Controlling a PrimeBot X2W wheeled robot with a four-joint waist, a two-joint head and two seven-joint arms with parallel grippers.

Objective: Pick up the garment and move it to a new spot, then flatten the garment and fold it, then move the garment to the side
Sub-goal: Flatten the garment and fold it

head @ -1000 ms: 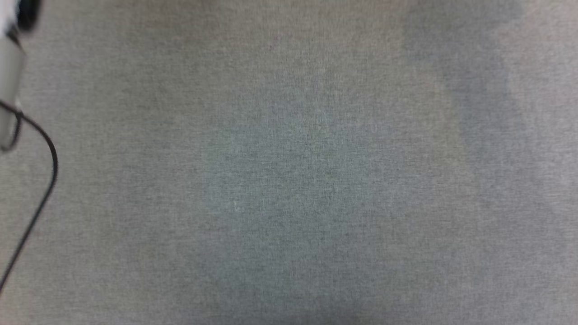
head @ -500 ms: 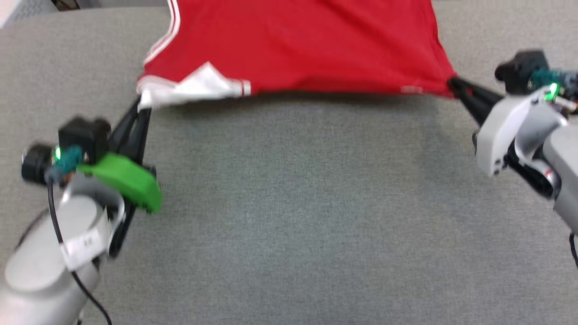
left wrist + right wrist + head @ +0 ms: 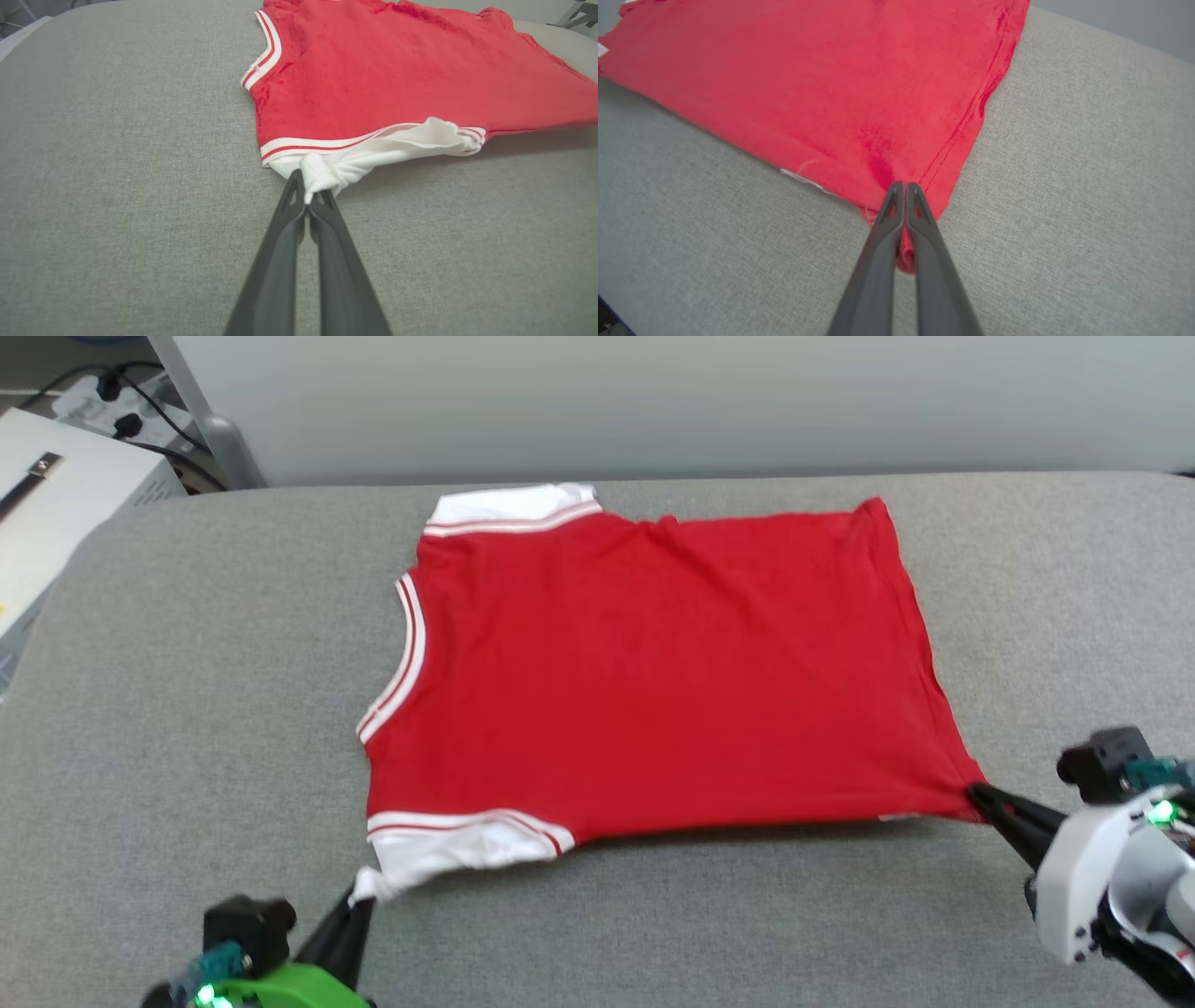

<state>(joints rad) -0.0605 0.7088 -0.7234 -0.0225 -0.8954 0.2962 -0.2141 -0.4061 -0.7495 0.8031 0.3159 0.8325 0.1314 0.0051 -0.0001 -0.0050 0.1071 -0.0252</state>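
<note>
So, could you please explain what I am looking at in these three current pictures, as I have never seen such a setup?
This is a two-armed robot handling a red garment spread on a grey padded surface. The wide picture comes from a camera on its head, looking forward and down. The other two come from cameras on its wrists, each looking along that arm's two dark fingers. The left gripper is shut on the near white sleeve, bunching it. The right gripper is shut on the near hem corner. The shirt lies mostly flat, neck opening toward the robot's left, with no lettering on the side facing up. A white box with cables stands beyond the surface at far left.
</note>
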